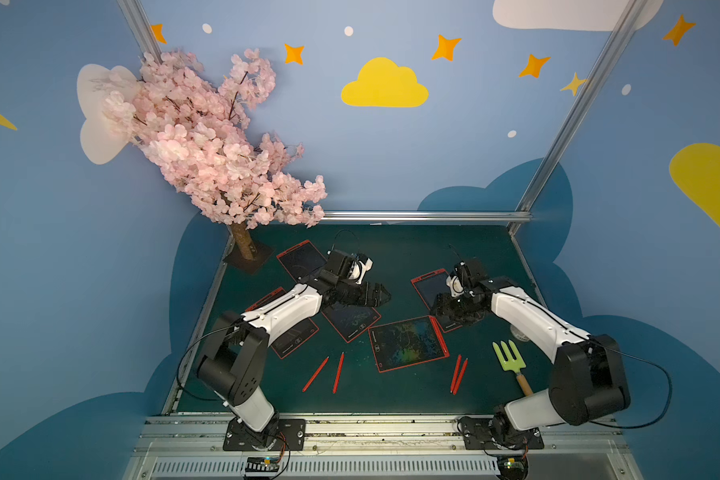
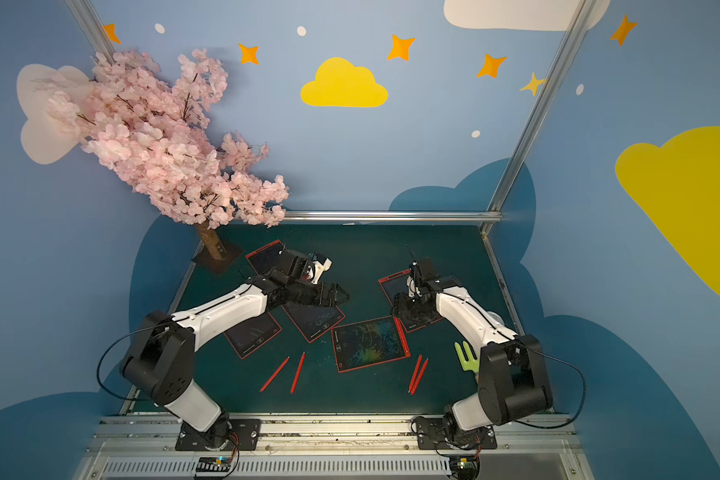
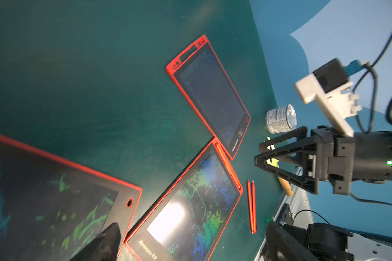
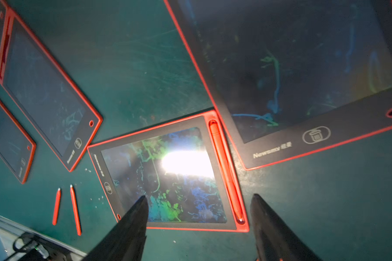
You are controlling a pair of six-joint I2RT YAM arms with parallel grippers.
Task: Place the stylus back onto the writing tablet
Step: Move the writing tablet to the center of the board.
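While the right tool hovers with its jaws apart and empty, the stylus lies beneath it, seated in the slot along the right edge of the middle writing tablet. Loose styluses lie nearer on the counter. The left tool, also spread wide, hangs over another tablet to the left.

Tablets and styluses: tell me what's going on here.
One stylus sits in the middle tablet's slot, with the right gripper open above it, holding nothing. The left gripper hangs open and empty over another tablet. Four loose styluses lie on the mat, not yet placed.
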